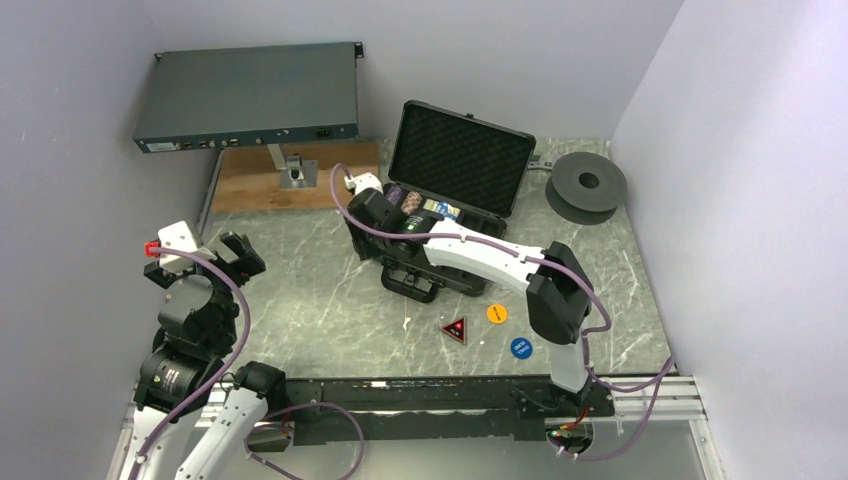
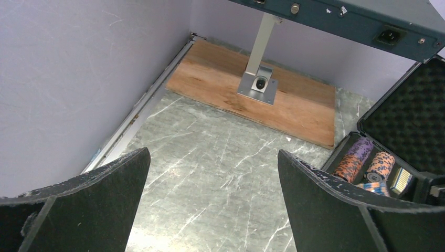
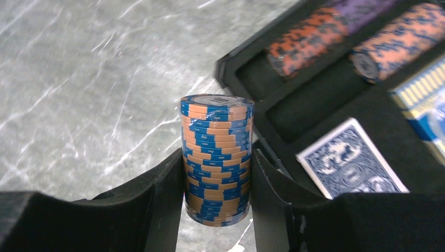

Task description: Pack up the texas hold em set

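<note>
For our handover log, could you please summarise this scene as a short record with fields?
Case: open, chip rolls and card deck inside
Left end effector: open, empty
Right end effector: shut on blue-orange chip roll by the case's edge
Outside case: red triangle button, orange button, blue button

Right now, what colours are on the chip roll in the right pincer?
The cylindrical poker chip roll is banded orange and blue; right wrist view shows it best.
</note>
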Available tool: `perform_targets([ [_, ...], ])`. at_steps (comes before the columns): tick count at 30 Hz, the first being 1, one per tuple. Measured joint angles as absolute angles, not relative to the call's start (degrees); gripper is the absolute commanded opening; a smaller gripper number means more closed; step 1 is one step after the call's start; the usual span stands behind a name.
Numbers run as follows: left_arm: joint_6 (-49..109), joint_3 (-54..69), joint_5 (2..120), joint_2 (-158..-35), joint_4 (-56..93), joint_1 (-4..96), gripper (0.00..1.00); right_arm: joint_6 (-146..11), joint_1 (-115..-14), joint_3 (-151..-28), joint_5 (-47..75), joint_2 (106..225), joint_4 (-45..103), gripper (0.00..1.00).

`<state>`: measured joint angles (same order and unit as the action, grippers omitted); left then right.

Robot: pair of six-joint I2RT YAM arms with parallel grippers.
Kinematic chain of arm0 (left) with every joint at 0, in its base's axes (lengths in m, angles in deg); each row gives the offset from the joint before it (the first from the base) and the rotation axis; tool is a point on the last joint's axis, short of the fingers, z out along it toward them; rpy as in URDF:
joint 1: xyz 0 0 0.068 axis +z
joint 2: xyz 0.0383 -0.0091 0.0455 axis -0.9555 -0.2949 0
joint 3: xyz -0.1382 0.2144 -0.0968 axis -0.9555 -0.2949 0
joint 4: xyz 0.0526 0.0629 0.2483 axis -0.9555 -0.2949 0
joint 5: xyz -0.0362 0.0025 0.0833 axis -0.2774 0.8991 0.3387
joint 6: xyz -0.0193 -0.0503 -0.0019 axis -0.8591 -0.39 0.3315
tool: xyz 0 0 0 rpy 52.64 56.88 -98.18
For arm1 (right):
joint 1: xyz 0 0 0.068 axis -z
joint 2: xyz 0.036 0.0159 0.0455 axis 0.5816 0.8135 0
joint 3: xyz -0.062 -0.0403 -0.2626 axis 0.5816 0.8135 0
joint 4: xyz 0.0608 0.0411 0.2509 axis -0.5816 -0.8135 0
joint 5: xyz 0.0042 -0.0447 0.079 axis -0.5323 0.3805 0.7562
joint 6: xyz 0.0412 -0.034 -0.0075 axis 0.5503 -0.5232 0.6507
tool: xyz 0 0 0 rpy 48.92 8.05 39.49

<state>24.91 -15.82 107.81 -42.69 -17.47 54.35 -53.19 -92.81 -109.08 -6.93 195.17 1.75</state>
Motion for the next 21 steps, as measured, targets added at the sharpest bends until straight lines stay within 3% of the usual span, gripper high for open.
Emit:
perform_targets([
  [9,25.0,-15.8,107.8,-42.6,-17.4,54.3,0.98,-41.0,-92.0,-110.3,-21.1,193.9,-2.3,0.00],
  [15,25.4,-15.8,107.8,-42.6,-17.4,54.3,0.98,-32.5,-88.3,-121.8,-21.6,198.9,-10.7,0.00],
  [21,25.5,-15.8,107.8,-42.6,-17.4,54.3,0.98,-26.0,-84.7,-124.0,-20.7,201.7,-14.7,0.00],
])
